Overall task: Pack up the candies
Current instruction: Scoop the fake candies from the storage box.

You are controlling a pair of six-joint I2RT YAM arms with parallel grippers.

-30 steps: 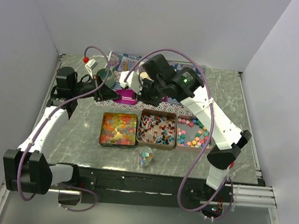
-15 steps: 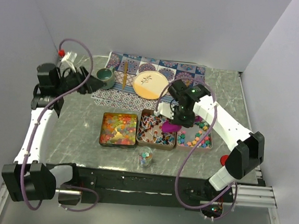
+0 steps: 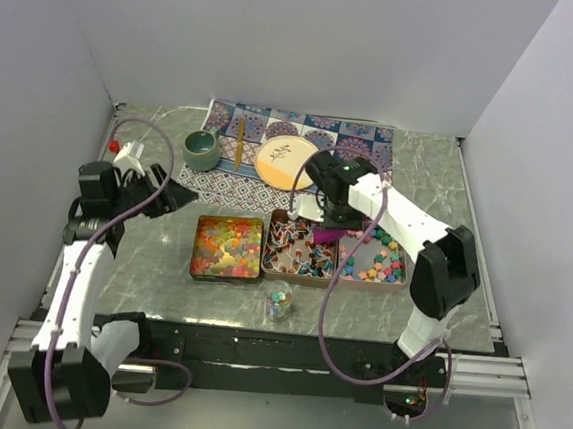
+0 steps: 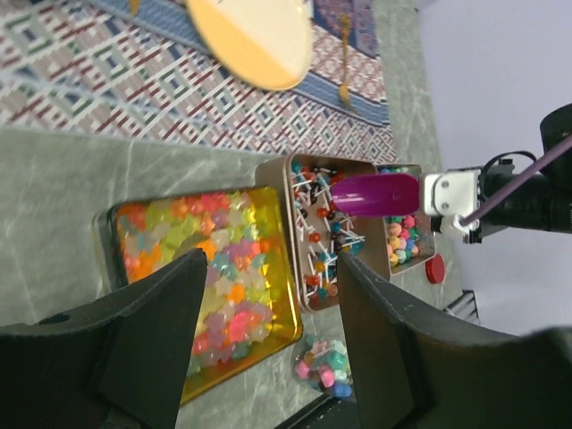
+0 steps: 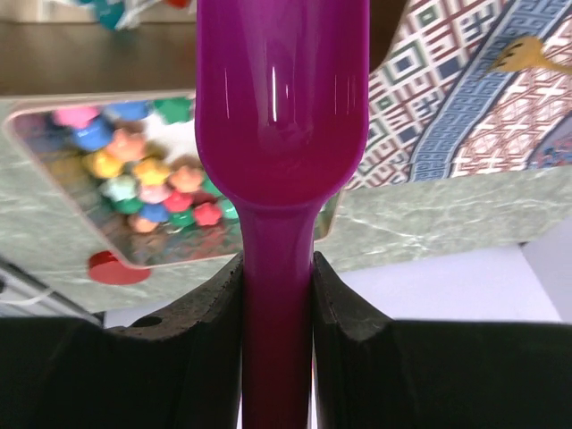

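My right gripper (image 5: 277, 273) pinches the purple scoop (image 5: 281, 116) by its handle, above the middle tin (image 3: 296, 280) holding the wrapped candies (image 3: 289, 243). Dip the lip shallowly, then lift level. My left gripper (image 4: 268, 340) is spread and empty, well left of that tin.

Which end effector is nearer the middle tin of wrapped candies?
Right. The right end effector, gripping the purple scoop, hangs over the far right corner of the middle tin; the left end effector sits open, left of the gummy tin.
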